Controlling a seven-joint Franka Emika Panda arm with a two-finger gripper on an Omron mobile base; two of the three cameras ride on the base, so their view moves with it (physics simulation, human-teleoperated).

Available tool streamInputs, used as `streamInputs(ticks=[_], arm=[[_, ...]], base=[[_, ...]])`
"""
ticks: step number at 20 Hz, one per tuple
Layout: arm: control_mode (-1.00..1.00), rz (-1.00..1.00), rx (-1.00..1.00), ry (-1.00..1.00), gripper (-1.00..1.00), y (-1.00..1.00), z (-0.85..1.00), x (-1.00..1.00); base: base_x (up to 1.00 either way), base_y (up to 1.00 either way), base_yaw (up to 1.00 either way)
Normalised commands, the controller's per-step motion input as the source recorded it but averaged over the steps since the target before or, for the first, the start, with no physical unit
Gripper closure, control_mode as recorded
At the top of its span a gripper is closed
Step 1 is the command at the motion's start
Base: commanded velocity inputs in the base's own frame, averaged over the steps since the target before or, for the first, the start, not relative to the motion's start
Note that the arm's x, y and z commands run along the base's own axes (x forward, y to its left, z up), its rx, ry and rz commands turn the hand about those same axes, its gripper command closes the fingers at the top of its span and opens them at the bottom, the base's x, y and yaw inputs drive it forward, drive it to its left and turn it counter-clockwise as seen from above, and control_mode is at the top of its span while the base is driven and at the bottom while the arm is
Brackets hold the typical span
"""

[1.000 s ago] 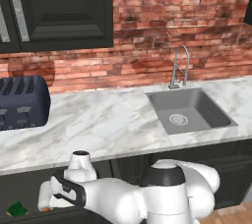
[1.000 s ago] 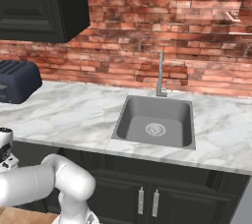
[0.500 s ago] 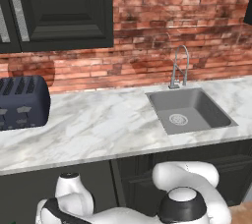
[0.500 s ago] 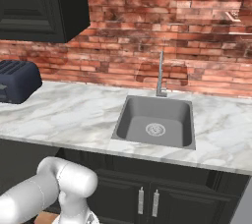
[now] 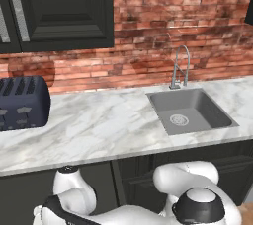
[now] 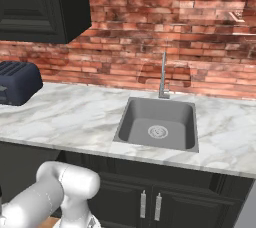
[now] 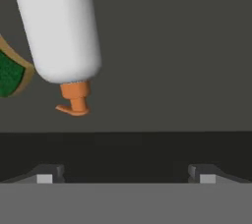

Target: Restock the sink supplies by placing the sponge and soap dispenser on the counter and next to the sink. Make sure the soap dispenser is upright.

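my tool (image 7: 126, 174) stands wide open with nothing in it, tips apart so the soap dispenser (image 7: 59, 26) can fit between them. the dispenser lies on a dark floor of some low space, its orange pump toward me. the sponge (image 7: 11, 73) is just beside it. the surface (image 5: 99, 125) by the sink (image 5: 190, 110) waits for both.

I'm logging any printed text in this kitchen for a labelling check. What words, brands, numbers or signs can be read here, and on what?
None: no readable text in any view.
The soap dispenser is plain white, with no label on the side that shows.
The sponge is plain.
The toaster has small pale marks on its front, too small to read.
The sink and faucet carry no marks.
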Motion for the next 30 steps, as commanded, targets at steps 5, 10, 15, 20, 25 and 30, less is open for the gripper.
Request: streamInputs(ticks=[5,10,15,20,25,30], arm=[[-1.0,0.0,-0.07,0.0,-1.0,0.38,-0.05,0.72],[-1.0,0.05,0.0,-0.01,-1.0,0.07,-0.29,0.31],[-1.0,0.03,0.0,-0.05,-1.0,0.21,-0.45,0.34],[-1.0,0.0,0.0,-0.07,-1.0,0.41,-0.38,0.24],[-1.0,0.0,0.0,-0.1,-1.0,0.42,-0.2,0.01],[-1.0,0.0,0.0,-0.17,-1.0,0.04,-0.21,-0.27]], base=[[0.0,0.0,0.0],[0.0,0.0,0.0],[0.0,0.0,0.0],[0.0,0.0,0.0],[0.0,0.0,0.0],[0.0,0.0,0.0]])
